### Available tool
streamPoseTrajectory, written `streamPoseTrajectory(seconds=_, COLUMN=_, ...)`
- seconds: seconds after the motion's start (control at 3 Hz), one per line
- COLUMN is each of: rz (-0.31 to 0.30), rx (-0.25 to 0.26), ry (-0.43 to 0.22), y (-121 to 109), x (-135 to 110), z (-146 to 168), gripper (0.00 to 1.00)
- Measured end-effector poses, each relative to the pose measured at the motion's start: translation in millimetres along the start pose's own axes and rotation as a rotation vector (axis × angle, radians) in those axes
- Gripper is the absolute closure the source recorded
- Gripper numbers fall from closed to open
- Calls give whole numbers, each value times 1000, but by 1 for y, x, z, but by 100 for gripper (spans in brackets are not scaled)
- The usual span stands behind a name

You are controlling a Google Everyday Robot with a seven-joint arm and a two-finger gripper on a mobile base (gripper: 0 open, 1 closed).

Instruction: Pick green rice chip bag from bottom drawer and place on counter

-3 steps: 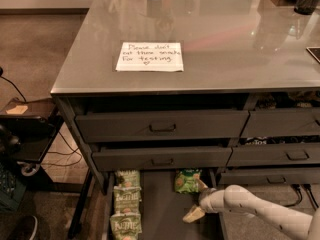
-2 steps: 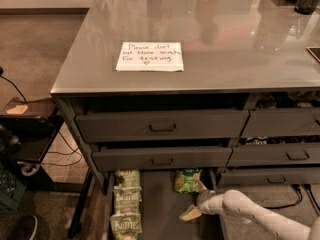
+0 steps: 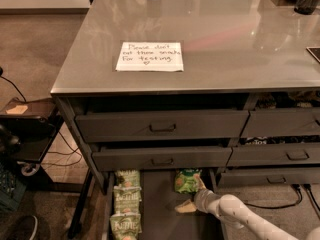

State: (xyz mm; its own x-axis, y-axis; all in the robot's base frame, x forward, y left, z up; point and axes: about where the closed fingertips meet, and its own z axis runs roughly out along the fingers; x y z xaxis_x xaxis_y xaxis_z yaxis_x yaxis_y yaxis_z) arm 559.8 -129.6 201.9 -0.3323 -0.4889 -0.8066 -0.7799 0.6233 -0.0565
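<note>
Hand [image 3: 193, 196], lower centre: edging up-frame toward green bag [image 3: 187, 180] in bottom drawer [image 3: 159, 204]; fingers [image 3: 184, 207] standing apart, holding nothing. Grasp is nearing; lifting is still pending.

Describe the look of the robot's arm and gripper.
The arm is smooth, rounded and off-white, a thick tube with a bulged joint; no cables or markings show. The gripper, down in the bottom drawer beside the green bag, is pale grey with a tan, wedge-shaped finger.
</note>
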Motion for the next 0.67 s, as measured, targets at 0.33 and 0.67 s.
streamPoseTrajectory(seconds=0.33, rz=55, rx=62, ry=-4, y=-19, x=4, z=16, gripper=0)
streamPoseTrajectory(seconds=0.67, rz=117, rx=101, ry=20, y=-39, x=16, z=33, gripper=0)
